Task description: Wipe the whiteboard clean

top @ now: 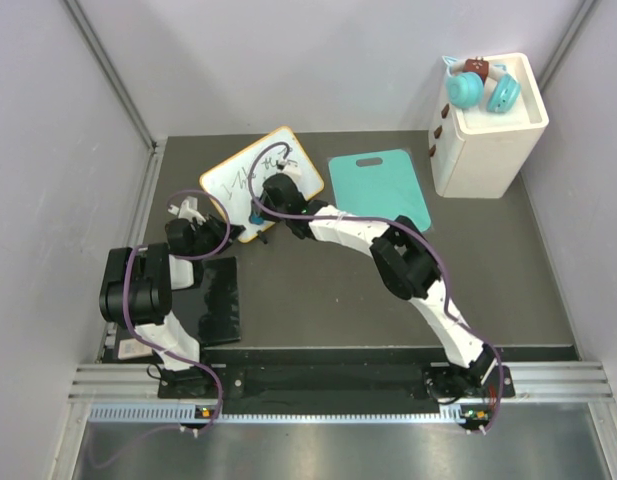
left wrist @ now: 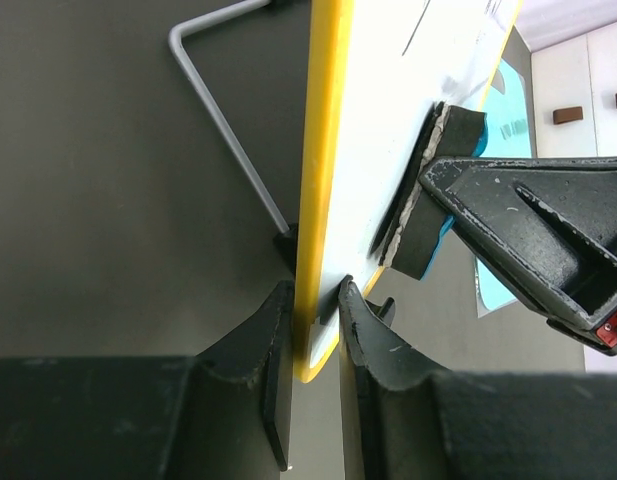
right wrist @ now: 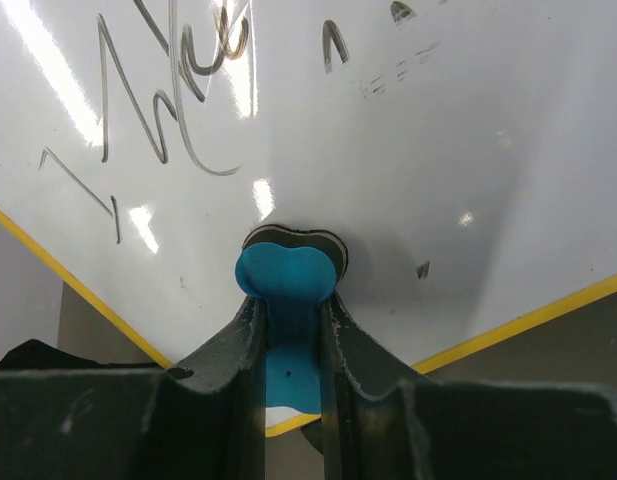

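Behind whiteboard (left wrist: 388, 120), grey wire stand (left wrist: 230, 140), left-wrist view

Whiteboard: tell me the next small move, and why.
Probably slide the eraser onto the black handwriting. The right gripper holds it pressed on the whiteboard just short of those strokes, not yet wiped, and the left gripper clamps the board's yellow edge.

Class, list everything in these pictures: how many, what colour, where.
whiteboard: one, white, yellow-orange frame, black writing, back left
eraser: one, blue, pressed on the whiteboard
cutting board: one, teal, right of the whiteboard
box: one, white, back right
round objects: two, blue-teal, on the box
mat: one, black, near left
left gripper: one, black, shut on the whiteboard's edge
right gripper: one, black, shut on the eraser
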Robot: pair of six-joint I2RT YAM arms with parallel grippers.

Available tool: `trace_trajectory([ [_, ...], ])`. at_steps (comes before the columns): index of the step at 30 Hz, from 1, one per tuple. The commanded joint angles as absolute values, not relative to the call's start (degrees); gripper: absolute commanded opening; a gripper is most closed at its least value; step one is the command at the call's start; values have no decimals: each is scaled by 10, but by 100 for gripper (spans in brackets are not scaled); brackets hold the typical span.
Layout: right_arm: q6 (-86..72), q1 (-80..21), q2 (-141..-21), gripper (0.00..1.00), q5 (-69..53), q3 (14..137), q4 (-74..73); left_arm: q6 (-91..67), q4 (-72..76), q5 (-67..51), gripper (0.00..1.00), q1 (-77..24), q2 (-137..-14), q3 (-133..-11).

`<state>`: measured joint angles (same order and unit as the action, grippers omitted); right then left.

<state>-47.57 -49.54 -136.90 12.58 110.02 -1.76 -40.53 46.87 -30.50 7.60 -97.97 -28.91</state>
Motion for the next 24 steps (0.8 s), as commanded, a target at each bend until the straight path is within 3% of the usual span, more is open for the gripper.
trace_trajectory([
  [1,-454,-475,-1397,0,156,1139,-65,-400,427,-261,0,83,-980,-276],
  [8,-432,-462,-1388,0,274,1133,-106,-400,430,-263,0,82,-979,-275],
  [15,-498,-394,-1382,0,155,1095,-50,-397,431,-269,0,83,-980,-275],
  [24,-438,-388,-1419,0,193,1181,-67,-396,434,-271,0,82,-979,-273],
])
